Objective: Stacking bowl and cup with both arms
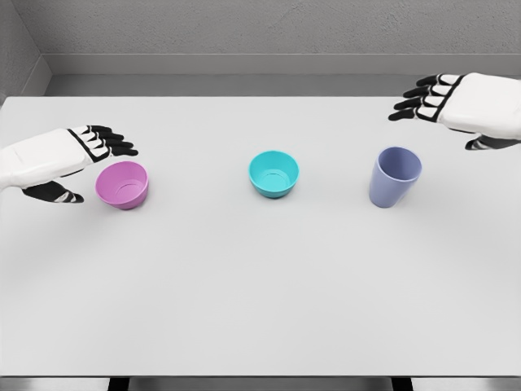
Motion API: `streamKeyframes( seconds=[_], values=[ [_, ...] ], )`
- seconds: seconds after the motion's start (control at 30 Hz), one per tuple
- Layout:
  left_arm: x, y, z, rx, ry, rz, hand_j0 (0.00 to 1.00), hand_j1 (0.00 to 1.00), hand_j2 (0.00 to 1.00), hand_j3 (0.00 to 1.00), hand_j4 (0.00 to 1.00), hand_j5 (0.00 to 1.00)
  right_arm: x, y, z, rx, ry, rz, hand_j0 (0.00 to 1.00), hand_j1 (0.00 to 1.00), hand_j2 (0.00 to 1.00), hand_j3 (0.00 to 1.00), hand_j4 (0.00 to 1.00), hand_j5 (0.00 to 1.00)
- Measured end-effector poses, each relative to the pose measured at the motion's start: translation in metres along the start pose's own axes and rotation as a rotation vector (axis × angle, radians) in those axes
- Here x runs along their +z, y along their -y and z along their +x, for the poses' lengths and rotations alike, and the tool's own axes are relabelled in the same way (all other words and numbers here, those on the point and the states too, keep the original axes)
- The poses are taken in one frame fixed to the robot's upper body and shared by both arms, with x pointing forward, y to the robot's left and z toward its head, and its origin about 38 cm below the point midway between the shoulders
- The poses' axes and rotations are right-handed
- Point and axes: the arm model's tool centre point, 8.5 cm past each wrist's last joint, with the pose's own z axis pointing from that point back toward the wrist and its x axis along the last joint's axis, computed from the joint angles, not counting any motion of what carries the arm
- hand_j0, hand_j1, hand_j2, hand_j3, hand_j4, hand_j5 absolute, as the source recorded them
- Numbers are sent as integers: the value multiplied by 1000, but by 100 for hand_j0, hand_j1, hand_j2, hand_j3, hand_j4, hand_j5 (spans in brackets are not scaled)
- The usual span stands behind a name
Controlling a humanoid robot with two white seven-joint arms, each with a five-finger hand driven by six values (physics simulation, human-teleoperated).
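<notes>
We are at the reach step: our left hand [77,159], fingers spread, hovers beside the pink bowl [123,184]; our right hand [456,102], also spread, hangs beyond the blue cup [394,177]. The teal bowl [273,173] sits mid-table. Next we likely close on each.

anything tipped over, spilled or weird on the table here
Nothing stands out. The pink bowl, teal bowl and blue cup all stand upright and apart in a row on the table, nothing stacked yet. Both hands are open, holding nothing.
</notes>
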Motion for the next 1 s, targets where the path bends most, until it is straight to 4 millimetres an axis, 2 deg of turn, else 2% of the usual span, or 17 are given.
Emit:
streamKeyframes(
  seconds=[0.07,0.13,0.33,0.4,0.53,0.67,0.8,1.0],
  values=[
    [0,0,0,-1,0,0,100,100,100,100,100,100,0,2,0,3,1,-4,100,100,100,100,100,100],
    [-3,-19,-2,-38,3,14,100,100,100,100,100,100,-1,2,0,3,3,-7,100,100,100,100,100,100],
    [-14,-2,2,-51,32,-162,100,100,100,100,100,100,4,15,-4,19,-10,-34,100,100,100,100,100,100],
    [-15,-7,1,-72,30,-185,100,100,100,100,100,100,9,26,-6,28,-15,-56,100,100,100,100,100,100],
    [-18,-13,0,-95,28,-200,100,100,100,100,100,100,6,22,-3,-1,12,-59,100,100,100,100,100,100],
    [-30,-16,1,-117,36,-198,100,100,100,100,100,100,4,19,-4,-12,20,-44,100,100,100,100,100,100],
    [-41,-3,-2,-98,34,-214,100,100,100,100,100,100,4,17,-5,-22,18,-42,100,100,100,100,100,100],
    [-45,6,-6,-106,19,-242,100,100,100,100,100,100,3,17,-3,-15,22,-38,100,100,100,100,100,100]
  ],
)
